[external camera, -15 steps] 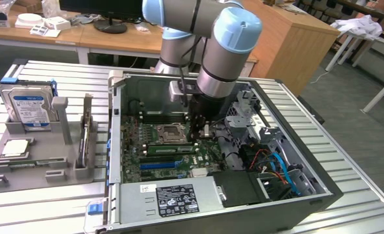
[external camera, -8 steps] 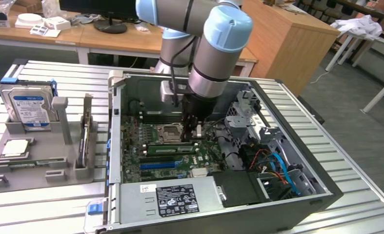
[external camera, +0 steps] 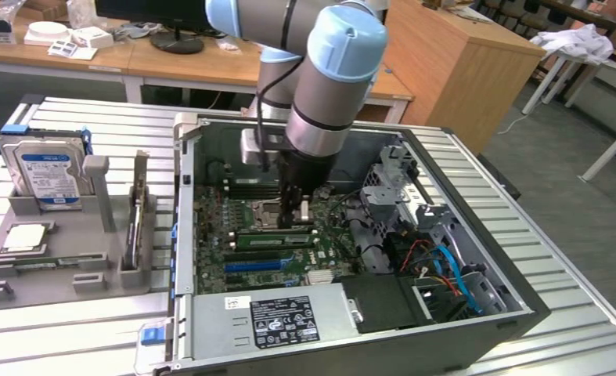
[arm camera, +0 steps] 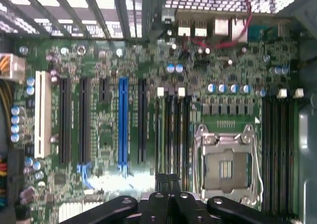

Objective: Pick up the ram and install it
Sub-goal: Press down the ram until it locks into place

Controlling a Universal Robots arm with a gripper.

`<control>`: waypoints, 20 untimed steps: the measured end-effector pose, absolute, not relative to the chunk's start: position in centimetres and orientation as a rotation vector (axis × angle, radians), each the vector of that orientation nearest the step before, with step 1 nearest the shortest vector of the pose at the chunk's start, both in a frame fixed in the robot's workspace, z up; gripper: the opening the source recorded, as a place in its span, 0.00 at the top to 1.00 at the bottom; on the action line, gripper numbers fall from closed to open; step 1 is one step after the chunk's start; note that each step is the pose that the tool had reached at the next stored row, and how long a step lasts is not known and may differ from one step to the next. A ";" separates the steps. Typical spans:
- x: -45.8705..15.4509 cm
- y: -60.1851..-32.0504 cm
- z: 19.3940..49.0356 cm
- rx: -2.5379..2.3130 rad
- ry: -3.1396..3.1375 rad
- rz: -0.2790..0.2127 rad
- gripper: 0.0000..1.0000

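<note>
Black pincer [arm camera: 168, 196] fingers sit pressed together right under your wrist camera, over the motherboard [arm camera: 109, 135] beside the blue slot [arm camera: 123, 125]. You've got the ram [external camera: 274, 240] lying in the board's slots inside the open case [external camera: 495, 313]. Labels on the power supply [external camera: 285, 319] and hard drive [external camera: 48, 176] aren't readable.

The arm [external camera: 323, 86] points straight down, its tool [arm camera: 168, 182] closed with fingers pressed together.
</note>
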State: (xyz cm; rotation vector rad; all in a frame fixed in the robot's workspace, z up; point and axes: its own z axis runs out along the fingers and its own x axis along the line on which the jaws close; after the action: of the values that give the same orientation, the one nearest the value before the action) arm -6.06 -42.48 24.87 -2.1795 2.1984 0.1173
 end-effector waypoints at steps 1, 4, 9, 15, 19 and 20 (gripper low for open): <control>-6.3 -42.5 24.9 -2.180 2.198 0.117 0.89; -7.1 -42.5 24.9 -2.180 2.198 0.117 0.89; -8.5 -42.5 24.8 -2.179 2.198 0.117 0.89; -8.7 -42.5 24.8 -2.179 2.198 0.117 0.89; -8.8 -42.5 24.8 -2.179 2.198 0.117 0.89; -8.8 -42.5 24.8 -2.179 2.198 0.117 0.89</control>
State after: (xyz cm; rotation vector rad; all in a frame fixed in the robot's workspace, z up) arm -8.82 -42.46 24.85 -2.1794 2.1980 0.1167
